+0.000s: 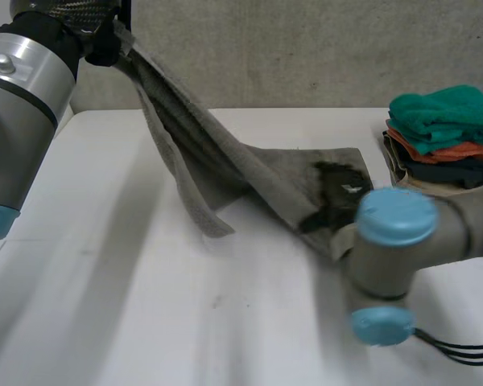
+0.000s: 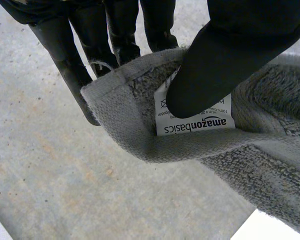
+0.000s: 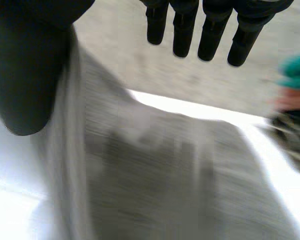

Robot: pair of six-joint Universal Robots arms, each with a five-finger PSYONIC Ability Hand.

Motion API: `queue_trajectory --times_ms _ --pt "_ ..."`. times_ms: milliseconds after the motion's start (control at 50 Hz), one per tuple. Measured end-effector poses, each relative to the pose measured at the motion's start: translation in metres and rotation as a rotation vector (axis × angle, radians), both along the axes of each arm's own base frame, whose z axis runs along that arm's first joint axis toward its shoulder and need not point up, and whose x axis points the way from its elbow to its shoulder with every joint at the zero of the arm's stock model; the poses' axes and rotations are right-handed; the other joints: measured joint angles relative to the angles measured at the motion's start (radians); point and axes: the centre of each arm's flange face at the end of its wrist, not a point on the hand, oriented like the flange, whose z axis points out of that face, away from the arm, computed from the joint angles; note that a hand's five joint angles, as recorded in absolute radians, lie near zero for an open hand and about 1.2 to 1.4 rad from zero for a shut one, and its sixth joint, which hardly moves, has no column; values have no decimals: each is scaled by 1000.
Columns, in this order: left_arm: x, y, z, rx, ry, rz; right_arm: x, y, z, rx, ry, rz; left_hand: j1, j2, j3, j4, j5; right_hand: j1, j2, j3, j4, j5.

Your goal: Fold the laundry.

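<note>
A white label (image 2: 197, 122) sewn at the corner of the grey towel (image 2: 270, 165) reads "amazonbasics". The smaller print above it is partly covered and too fine to read. The left robot hand (image 2: 210, 65) pinches this corner, with its thumb pressed on the label and its fingers (image 2: 65, 65) behind the cloth. In the head view the left robot hand (image 1: 105, 44) holds that corner high at the far left. The grey towel (image 1: 225, 161) slopes down from there to the table (image 1: 105, 281), where its right end lies flat. The right robot hand (image 3: 25, 65) is over that flat end, open with straight fingers (image 3: 210, 35) that hold nothing. A stack of folded cloths (image 1: 447, 133), teal on top, then orange, then dark, sits on the table at the far right.
</note>
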Motion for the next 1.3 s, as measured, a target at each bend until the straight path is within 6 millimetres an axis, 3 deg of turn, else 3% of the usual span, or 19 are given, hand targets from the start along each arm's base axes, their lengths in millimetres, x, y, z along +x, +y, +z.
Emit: queue_trajectory --times_ms 80,140,180,240,360,420,520,660,740,800,880,1020,1080,1180,1200,1260,1280,1300 --pt "5 -3 -3 9 -5 15 -40 -23 -2 13 69 -53 0 0 0 0 0 108 93 100 102 103" --pt "8 -5 -5 15 -8 24 -56 -30 -3 19 106 -49 0 0 0 0 0 230 219 222 224 210" --pt "12 -7 -9 24 -12 35 -66 -34 -4 23 140 -24 0 0 0 0 0 611 607 596 596 576" --pt "15 -8 -12 36 -17 46 -71 -37 -4 21 163 11 0 0 0 0 0 819 847 840 843 821" --pt "23 -9 -22 66 -32 65 -74 -41 6 -3 187 66 0 0 0 0 0 819 857 867 877 827" --pt "31 -9 -27 87 -44 87 -78 -42 28 -40 226 92 0 0 0 0 0 819 857 867 878 827" --pt "52 -8 -37 149 -82 146 -96 -38 81 -112 389 125 0 0 0 0 0 819 857 869 880 827" --pt "87 2 -42 258 -219 259 -117 -5 175 -226 736 156 0 0 0 0 0 819 857 869 880 827" --pt "93 10 -48 310 -322 279 -119 12 204 -245 812 170 5 0 0 0 0 819 857 870 880 829" --pt "93 14 -56 345 -379 274 -118 14 207 -229 826 185 8 0 0 0 0 819 857 870 880 840" --pt "91 9 -76 396 -430 259 -112 5 192 -173 828 227 12 0 0 0 0 819 857 870 880 846" --pt "76 -37 -129 447 -470 230 -90 -36 144 -86 857 264 12 0 0 0 0 819 857 870 880 852" --pt "65 -65 -137 384 -475 227 -80 -57 134 -126 866 235 12 0 0 0 0 819 857 870 880 852" --pt "47 -117 -112 130 -434 266 -56 -90 144 -346 838 147 13 0 0 0 0 819 857 870 880 852" --pt "43 -129 -96 35 -405 285 -46 -103 160 -494 805 83 13 0 0 0 0 819 857 870 880 852" --pt "39 -148 -55 -189 -320 333 -34 -114 193 -730 734 -28 13 0 0 0 0 819 857 870 880 852" --pt "39 -148 -55 -189 -320 333 -34 -114 193 -730 734 -28 13 0 0 0 0 819 857 870 880 852" --pt "38 -154 -27 -335 -257 363 -27 -116 219 -903 666 -113 13 0 0 0 0 819 857 870 880 852"
